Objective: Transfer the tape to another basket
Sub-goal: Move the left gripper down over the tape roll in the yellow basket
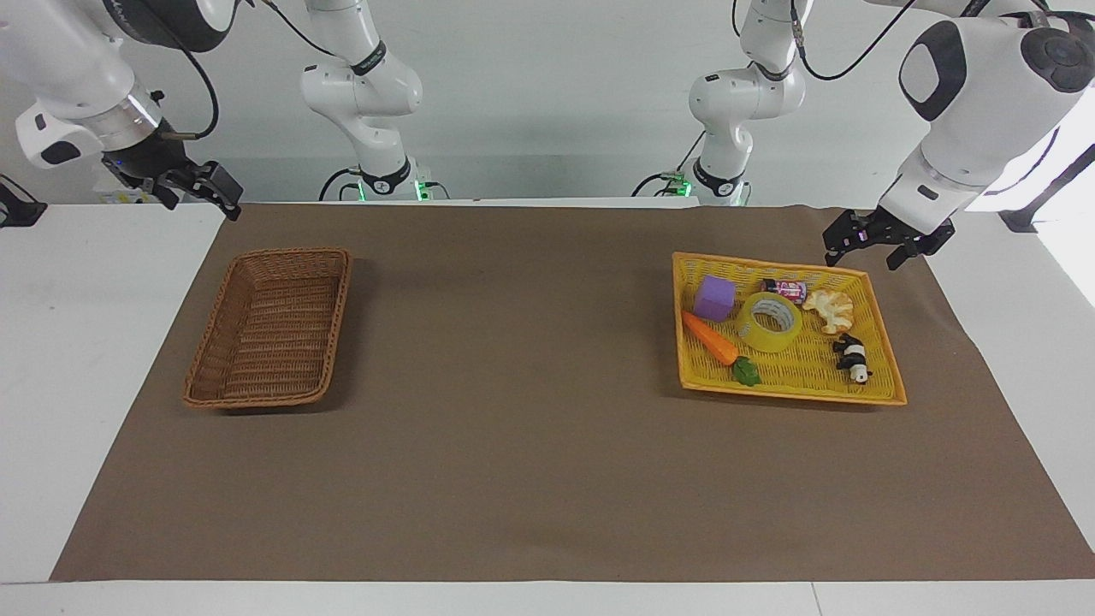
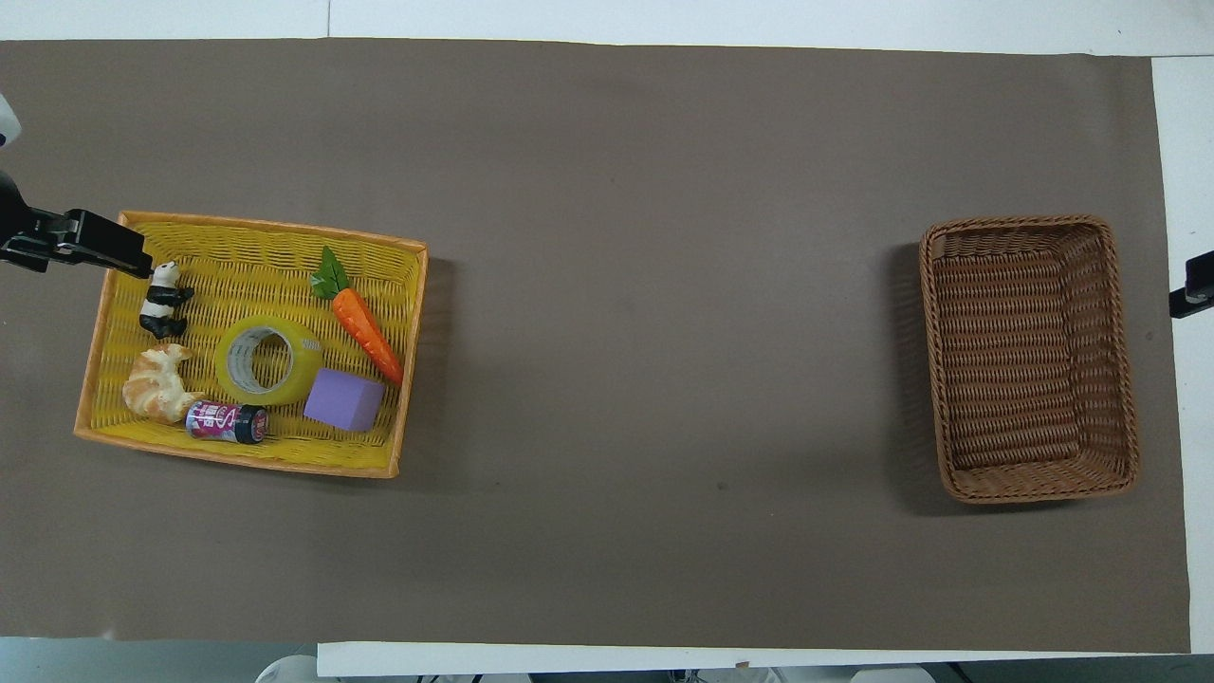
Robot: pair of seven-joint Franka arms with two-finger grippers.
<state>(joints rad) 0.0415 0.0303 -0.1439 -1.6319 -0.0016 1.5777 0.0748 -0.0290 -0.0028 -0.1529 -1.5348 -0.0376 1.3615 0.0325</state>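
We find the wide roll of translucent yellow packing tape [image 1: 771,322] lying flat, its hole pointing up, in the middle of the bright yellow plastic mesh basket [image 1: 881,329] at the left arm's end of the desk. It sits among a purple foam cube [image 1: 714,298], an orange toy carrot [image 1: 712,339], a small pink-labelled jar [image 1: 785,289], a toy croissant [image 1: 831,310] and a toy panda [image 1: 852,357].

The left pincer [image 1: 881,242] hangs over the corner of the yellow basket farthest from the robots, its fingers spread apart and holding nothing. From it the tape lies nearer the robots and a little toward the desk's middle, so we judge the left arm the one to reach it.

The right pincer [image 1: 192,190] waits at its own end, near the empty dark reddish-brown woven wicker basket [image 1: 272,327]; its fingers are open. That basket stands well apart from the tape, the whole desk between them.

With the roll flat, we expect one finger to go down into the core.
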